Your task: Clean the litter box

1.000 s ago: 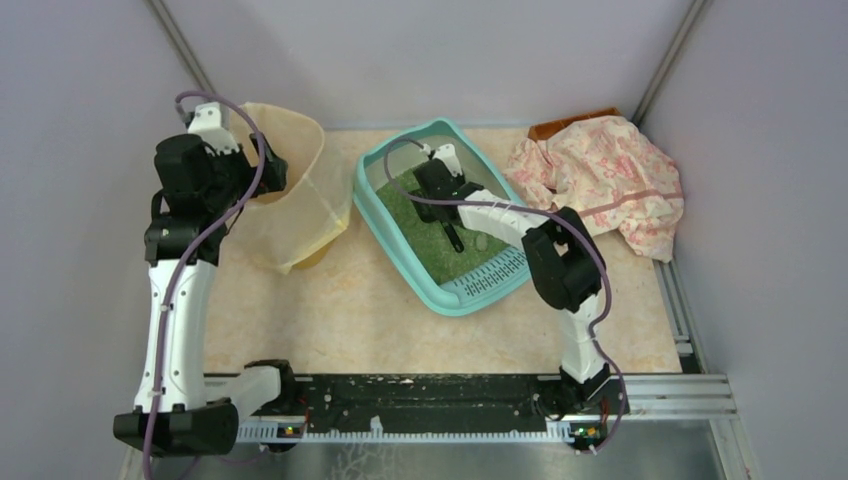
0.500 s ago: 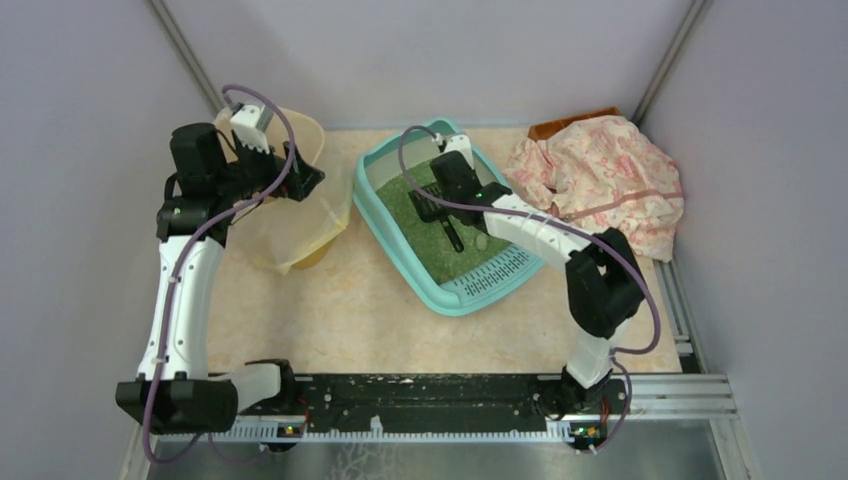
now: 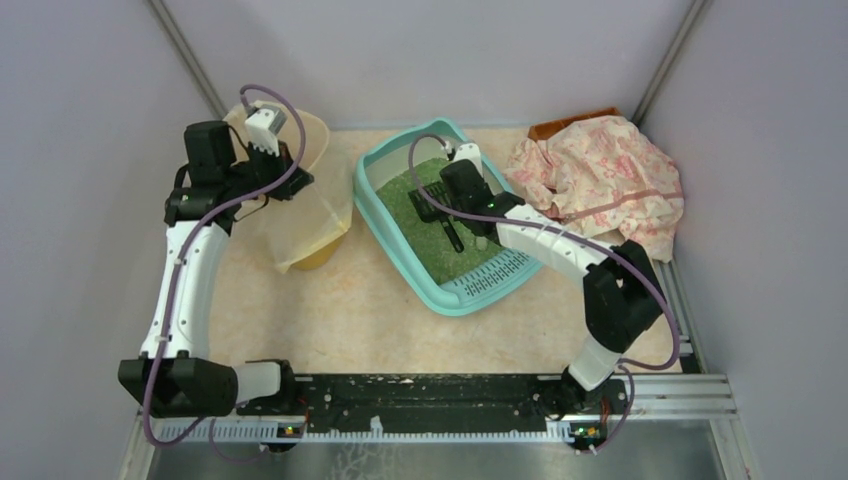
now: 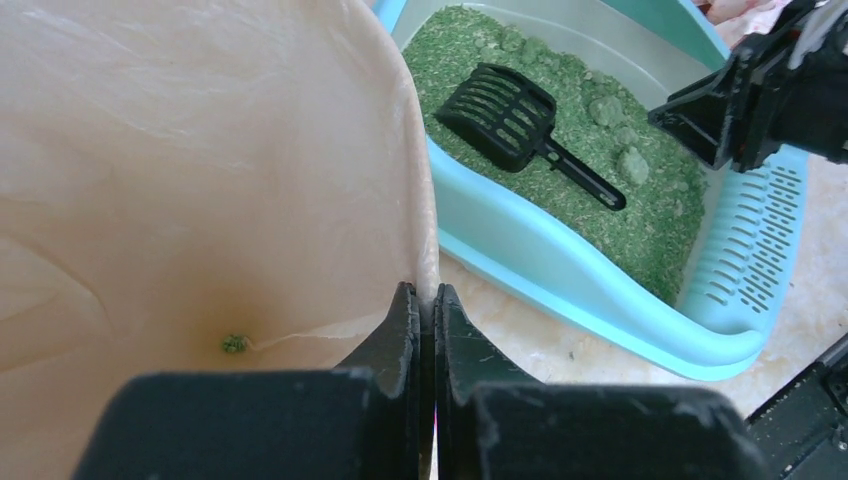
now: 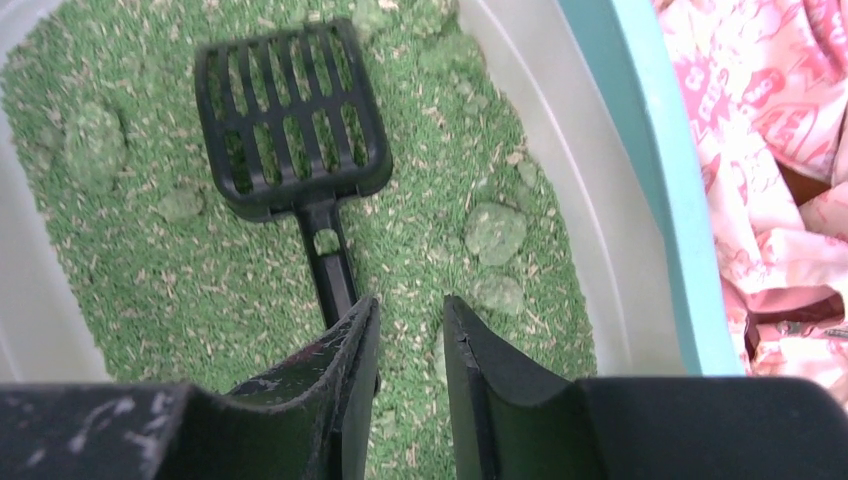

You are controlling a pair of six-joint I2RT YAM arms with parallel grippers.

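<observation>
The litter box (image 3: 403, 250) stands on the tabletop (image 3: 340, 320), in the middle and toward the far side, turned at an angle. Its slotted grate (image 3: 495, 272) is at the near right end. Inside is green litter, with a few rounded clumps (image 5: 495, 232) in it. A black scoop (image 5: 290, 115) lies on the litter, its slotted head toward the far end and its handle toward the near end.

The right tool (image 5: 408, 310) hangs low over the litter with its two fingers a little apart. The end of the scoop handle passes under one finger and not through the gap, so the tool holds nothing.

Just beside the box on the left stands the beige bag (image 4: 200, 150), open at the top. The left tool (image 4: 428, 295) is pressed together on its right rim, and the thin edge runs in between the fingertips. One small green crumb (image 4: 234, 343) lies deep inside the bag.

A pink patterned cloth (image 3: 600, 180) is heaped in the far right corner, near the box.
</observation>
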